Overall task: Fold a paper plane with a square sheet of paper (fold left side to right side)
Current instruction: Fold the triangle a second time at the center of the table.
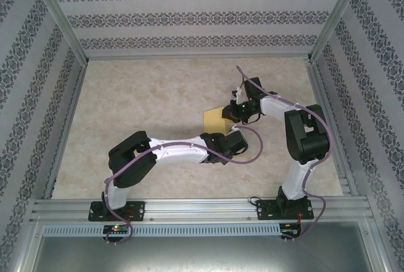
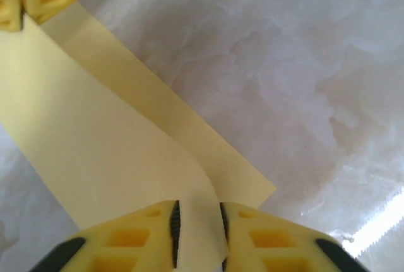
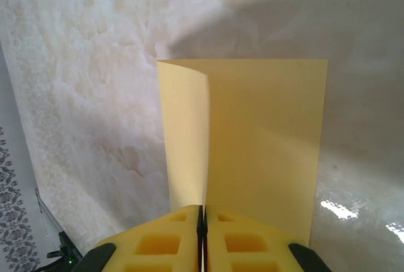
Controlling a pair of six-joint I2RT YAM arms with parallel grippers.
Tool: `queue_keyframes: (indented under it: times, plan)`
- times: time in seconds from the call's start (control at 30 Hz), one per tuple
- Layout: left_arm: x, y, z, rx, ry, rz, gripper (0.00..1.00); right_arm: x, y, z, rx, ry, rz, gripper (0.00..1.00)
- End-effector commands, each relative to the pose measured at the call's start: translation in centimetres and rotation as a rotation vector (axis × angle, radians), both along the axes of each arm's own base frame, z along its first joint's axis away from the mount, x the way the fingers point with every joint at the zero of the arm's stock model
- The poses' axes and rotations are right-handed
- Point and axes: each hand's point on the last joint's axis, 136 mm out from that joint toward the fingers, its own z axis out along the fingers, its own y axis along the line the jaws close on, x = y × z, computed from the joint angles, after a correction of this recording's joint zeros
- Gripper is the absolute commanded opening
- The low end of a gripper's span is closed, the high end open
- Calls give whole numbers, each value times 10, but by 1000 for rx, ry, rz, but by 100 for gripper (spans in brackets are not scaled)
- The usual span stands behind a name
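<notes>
pinching edge of square sheet of paper (image 3: pixel 265 139): right gripper (image 3: pixel 202 212) clamped | left gripper (image 2: pixel 199 215) narrow astride lifted flap, grip unclear

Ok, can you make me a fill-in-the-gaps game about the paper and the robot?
1. The paper is ___ in colour.
2. It rests on a marbled ___.
3. The ___ jaws are nearly shut on its edge, with a small gap between them.

Missing words: yellow; table; right.
</notes>
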Motion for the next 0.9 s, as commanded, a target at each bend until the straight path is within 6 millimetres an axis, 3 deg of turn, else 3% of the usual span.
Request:
queue_keyframes:
  times: [0.0, 0.17, 0.37, 0.53, 0.6, 0.73, 0.87]
  plan:
    - [0, 4, 10, 26, -32, 7, 16, 4, -2, 9, -8, -19, 8, 12]
    - [2, 7, 17, -7, -22, 27, 1, 7, -4, 22, -4, -65, 7, 21]
    - [6, 10, 31, -166, 62, 57, 0, 11, -20, 59, -13, -187, -42, 40]
    - [10, 15, 38, -350, 185, 83, 1, -1, -45, 71, -30, -240, -121, 53]
    - [11, 16, 38, -421, 241, 89, 1, -10, -51, 70, -35, -246, -131, 51]
    - [17, 22, 39, -561, 335, 106, 1, -34, -50, 58, -2, -224, -131, 34]
    - [20, 28, 39, -644, 408, 108, 2, -61, -39, 33, 4, -173, -108, 17]
